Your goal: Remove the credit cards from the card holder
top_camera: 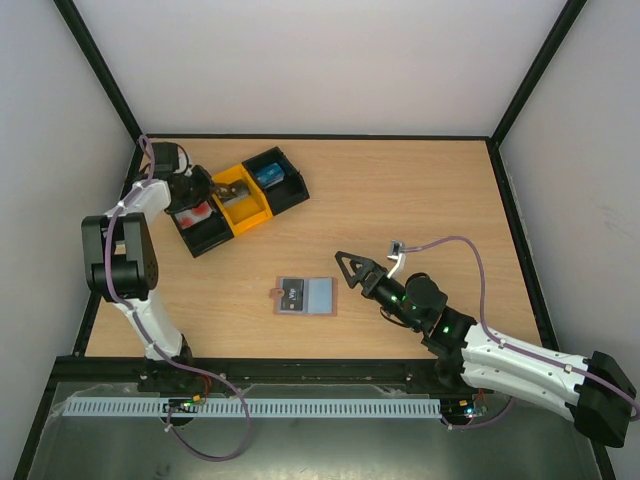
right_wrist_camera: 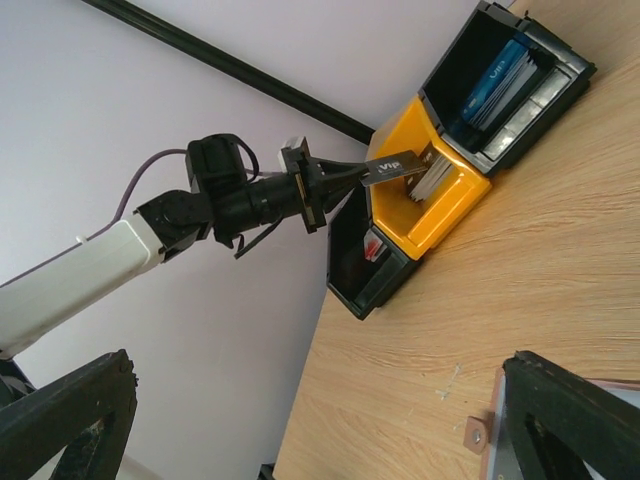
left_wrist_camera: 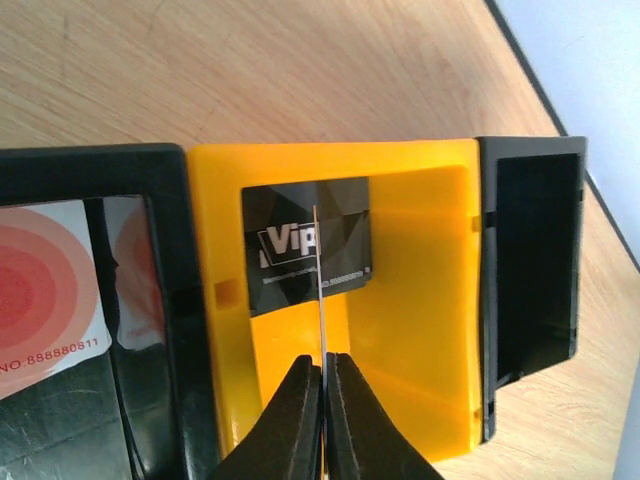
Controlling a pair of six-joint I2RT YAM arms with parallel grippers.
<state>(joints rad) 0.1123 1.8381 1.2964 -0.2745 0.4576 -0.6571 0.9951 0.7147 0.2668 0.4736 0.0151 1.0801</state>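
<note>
Left gripper (left_wrist_camera: 322, 368) clamped on the edge of a black "VIP" card (right_wrist_camera: 395, 166) over the yellow compartment (left_wrist_camera: 420, 300) of the tray (left_wrist_camera: 90, 165), where another black "Vip" card (left_wrist_camera: 290, 245) lies; adjacent red-ringed card (left_wrist_camera: 45, 290) reads "NO.888880811". Card holder (top_camera: 318, 297) lies open mid-table, dark card (top_camera: 291, 294) in its left panel; right gripper (top_camera: 344, 270) near it, spread wide, empty.

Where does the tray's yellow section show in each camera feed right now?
Top external: yellow section, upper left, middle of the tray.
Left wrist: centre of frame, beyond the left gripper, shut on a credit card.
Right wrist: upper right.
Shared landmark: the red-and-white card in the adjoining black section.
</note>
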